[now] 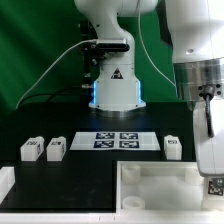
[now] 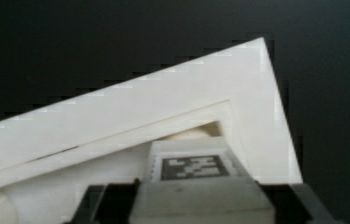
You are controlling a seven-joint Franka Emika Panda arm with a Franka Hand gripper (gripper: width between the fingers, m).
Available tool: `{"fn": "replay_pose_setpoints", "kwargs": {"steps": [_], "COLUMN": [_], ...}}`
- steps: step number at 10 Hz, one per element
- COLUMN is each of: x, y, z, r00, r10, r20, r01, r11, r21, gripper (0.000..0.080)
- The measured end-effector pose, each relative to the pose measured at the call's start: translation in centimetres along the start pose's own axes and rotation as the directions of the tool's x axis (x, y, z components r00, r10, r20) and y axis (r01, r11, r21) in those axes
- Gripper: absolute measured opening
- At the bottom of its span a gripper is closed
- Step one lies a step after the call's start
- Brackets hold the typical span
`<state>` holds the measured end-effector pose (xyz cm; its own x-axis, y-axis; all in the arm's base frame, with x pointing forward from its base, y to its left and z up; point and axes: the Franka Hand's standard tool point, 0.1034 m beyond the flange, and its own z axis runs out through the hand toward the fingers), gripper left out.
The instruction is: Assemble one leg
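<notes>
1. Fingers point(image 2: 110, 203) show as two dark bars at the wrist view's edge, with a tagged leg point(image 2: 195, 165) between them; they look clamped on it, though the contact itself is not plain to see.
2. That leg's dark tag faces the wrist camera, and a round socket point(image 2: 190, 133) shows just beyond it in the corner of the tabletop point(image 2: 225, 90).
3. In the exterior view the gripper point(image 1: 210, 160) hangs low at the exterior view's right, over the tabletop's point(image 1: 165, 185) near corner; the held leg shows below the gripper there.
4. The tabletop lies at the front, a white tray with raised rim.
5. Two loose legs point(image 1: 31, 150) point(image 1: 56, 150) stand side by side at the exterior view's left, well apart from the gripper.
6. Another leg point(image 1: 172, 148) stands near the marker board's right end, close to the arm's wrist.
7. The marker board point(image 1: 115, 140) lies flat between the leg groups, in front of the robot base point(image 1: 115, 90).
8. A white block point(image 1: 5, 182) sits at the exterior view's left edge; what it is cannot be told.
</notes>
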<state>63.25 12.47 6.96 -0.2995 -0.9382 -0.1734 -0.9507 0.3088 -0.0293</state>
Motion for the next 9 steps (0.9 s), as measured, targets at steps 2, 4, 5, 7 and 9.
{"fn": "replay_pose_setpoints", "kwargs": {"steps": [2, 4, 5, 7, 9], "x": [0.0, -0.1, -0.3, -0.7, -1.0], "y": [0.1, 0.1, 0.5, 1.7, 2.2], "z": [0.1, 0.1, -0.4, -2.8, -4.4], "r00": [1.000, 1.000, 0.999, 0.998, 0.998], "r10": [-0.014, -0.018, -0.037, -0.051, -0.056], "r20": [0.000, 0.000, 0.006, 0.020, 0.031], "r01": [0.014, 0.018, 0.037, 0.050, 0.055], "r11": [1.000, 1.000, 0.999, 0.999, 0.998], "r21": [-0.001, -0.001, 0.012, 0.019, 0.029], "gripper": [0.0299, 0.0600, 0.0600, 0.0641, 0.0648]}}
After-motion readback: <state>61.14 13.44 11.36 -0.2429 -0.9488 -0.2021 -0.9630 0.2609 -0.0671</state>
